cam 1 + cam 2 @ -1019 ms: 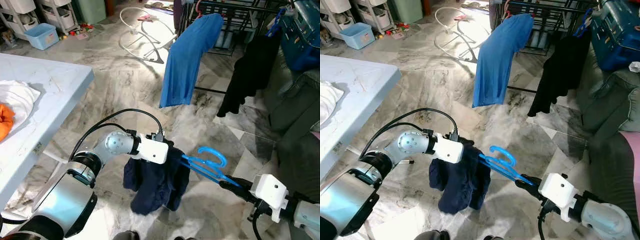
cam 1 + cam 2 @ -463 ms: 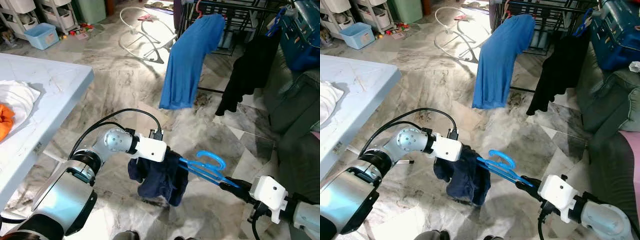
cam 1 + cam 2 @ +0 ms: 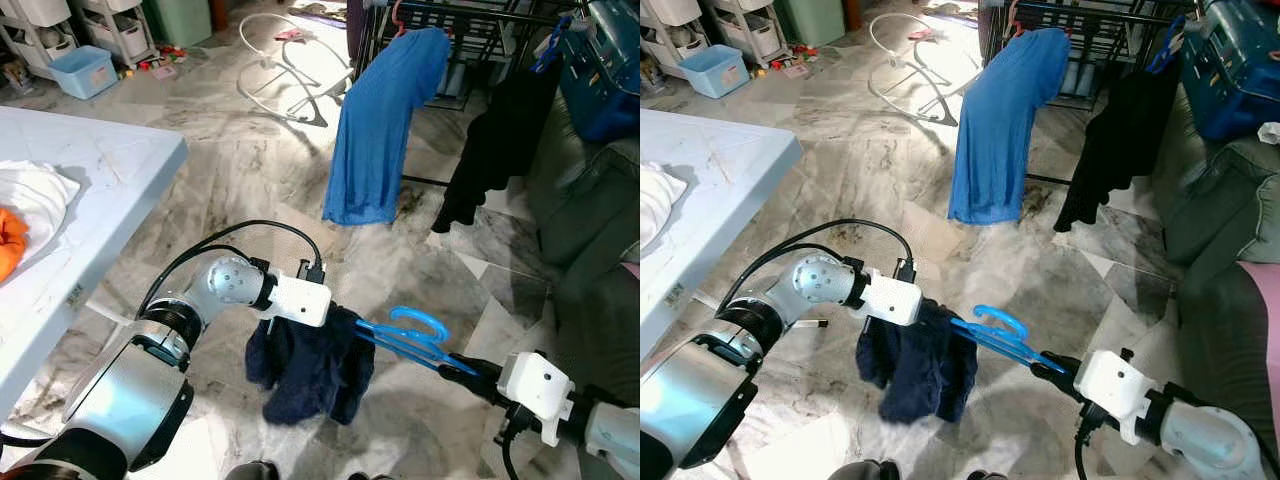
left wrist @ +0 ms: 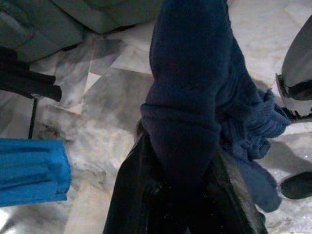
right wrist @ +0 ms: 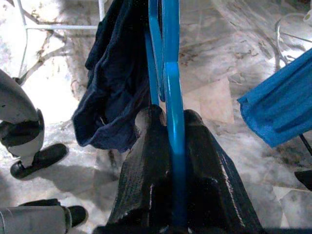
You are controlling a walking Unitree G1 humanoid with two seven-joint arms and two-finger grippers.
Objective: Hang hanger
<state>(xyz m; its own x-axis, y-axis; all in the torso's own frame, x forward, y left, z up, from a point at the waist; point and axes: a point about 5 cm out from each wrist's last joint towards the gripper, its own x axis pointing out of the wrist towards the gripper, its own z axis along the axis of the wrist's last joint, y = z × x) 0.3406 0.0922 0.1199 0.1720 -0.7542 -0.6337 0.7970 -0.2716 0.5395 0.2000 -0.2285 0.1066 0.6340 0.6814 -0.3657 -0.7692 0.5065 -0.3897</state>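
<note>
Nearest to me, my right pincer [image 3: 1048, 364] has its two fingers clamped together on one end of the blue hanger [image 3: 998, 335]; the right wrist view shows the blue bar pinched between the black pads. I hold it by the end so the hook stays free.

My left pincer [image 3: 335, 318] is closed on the navy garment [image 3: 308, 366]. The left wrist view shows the dark fabric bunched between the fingers and draped over them. The garment hangs off the hanger's far end, above the marble floor [image 3: 250, 190], its lower edge close to the tiles; whether it touches them I cannot tell. I judge that this two-point hold serves to keep the cloth on the hanger while it is carried.

To my left stands the white bench [image 3: 110, 170], carrying a white cloth [image 3: 30, 195] and an orange item [image 3: 10, 240].

Farther ahead, well apart from the hanger, the clothes rack [image 3: 470, 20] carries a blue shirt [image 3: 385, 125] and a black garment [image 3: 495, 140]. I judge the rack to be the destination: the hanger is not yet hung and must be lifted and brought forward to the rail.
</note>
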